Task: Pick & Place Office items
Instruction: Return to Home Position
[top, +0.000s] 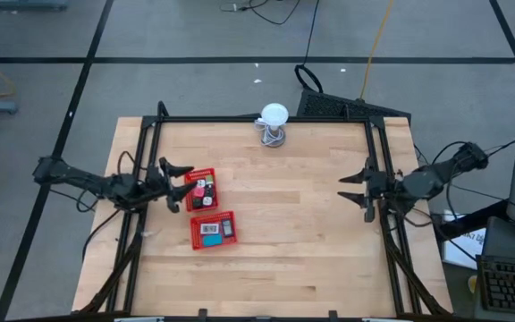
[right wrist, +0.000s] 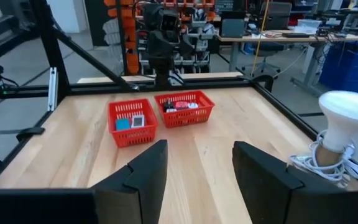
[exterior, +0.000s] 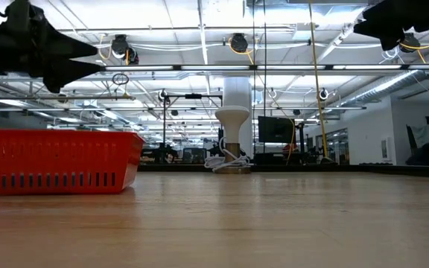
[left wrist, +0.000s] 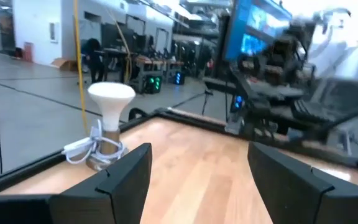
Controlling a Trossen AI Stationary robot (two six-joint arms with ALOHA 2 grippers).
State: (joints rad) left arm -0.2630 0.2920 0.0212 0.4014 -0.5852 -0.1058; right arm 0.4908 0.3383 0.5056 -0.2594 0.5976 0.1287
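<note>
Two red mesh trays stand on the wooden table at its left. The farther tray (top: pixel 202 190) holds several tiny colourful office items (right wrist: pixel 182 104). The nearer tray (top: pixel 213 230) holds a teal-blue packet (right wrist: pixel 123 124) and a small white-labelled piece (right wrist: pixel 138 121). My left gripper (top: pixel 179 185) hangs open above the table's left edge, just left of the farther tray, pointing level toward the right; its fingers (left wrist: pixel 129 171) have nothing between them. My right gripper (top: pixel 345 188) hangs open at the right edge, pointing level toward the trays, also with nothing between its fingers (right wrist: pixel 148 165).
A white bulb-shaped lamp on a solid round base sits at the middle of the far edge. A black frame (top: pixel 266 119) runs along the far, left and right sides. Bare wood (top: pixel 284 206) lies between the trays and my right gripper.
</note>
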